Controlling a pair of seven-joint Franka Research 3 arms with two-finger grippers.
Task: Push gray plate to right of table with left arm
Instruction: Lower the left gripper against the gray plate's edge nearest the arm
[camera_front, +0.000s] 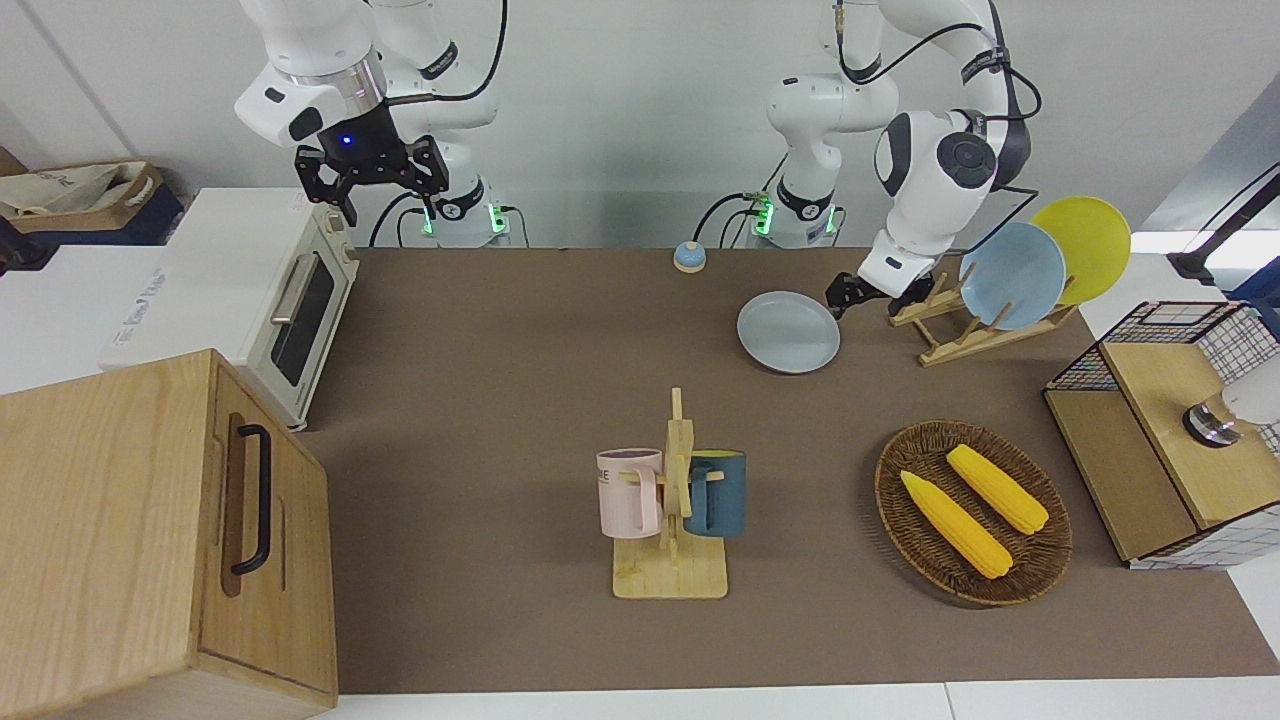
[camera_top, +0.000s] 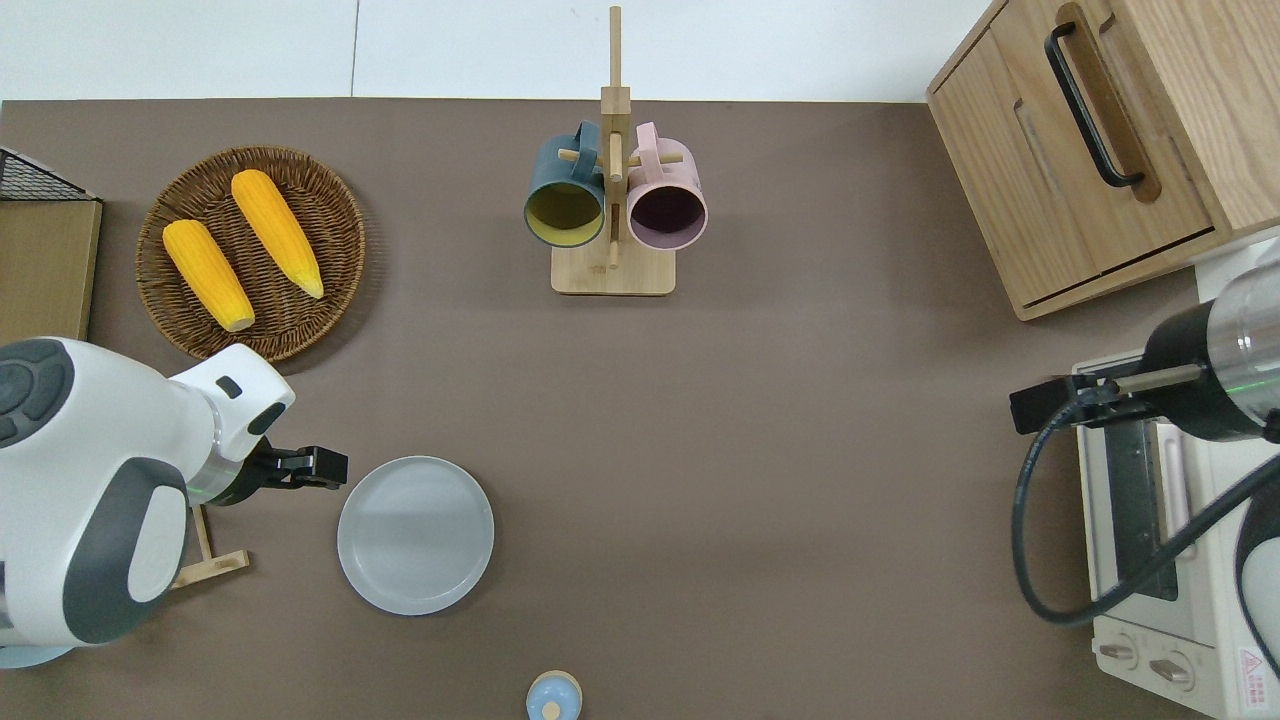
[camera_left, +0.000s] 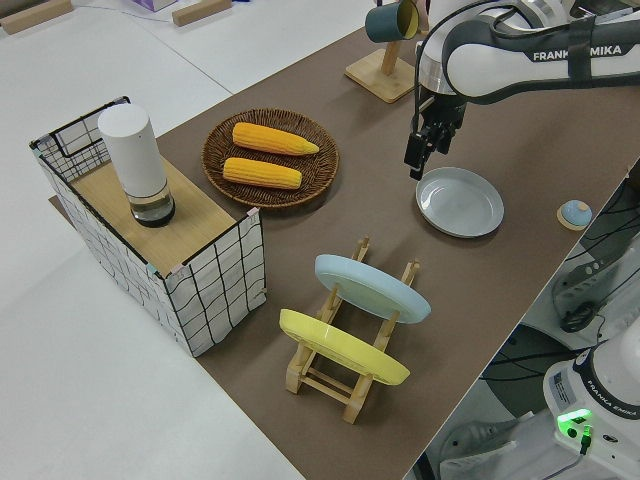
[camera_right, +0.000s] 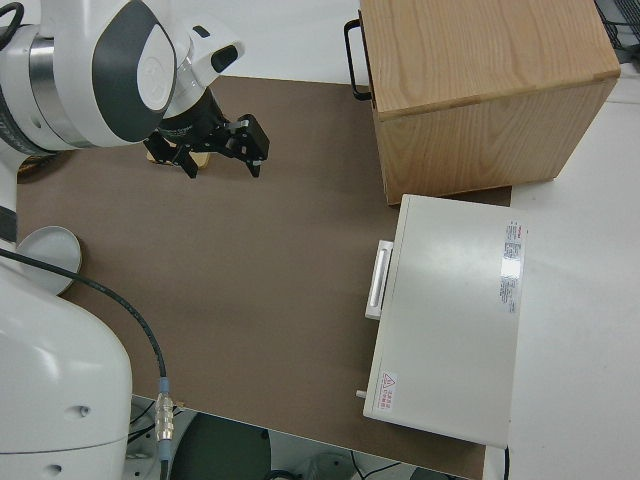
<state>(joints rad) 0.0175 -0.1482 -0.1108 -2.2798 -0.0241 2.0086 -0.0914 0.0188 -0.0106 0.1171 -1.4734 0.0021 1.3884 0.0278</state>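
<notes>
Robot lab, two arms, table (camera_front: 480, 400) w/ kitchen props
</notes>
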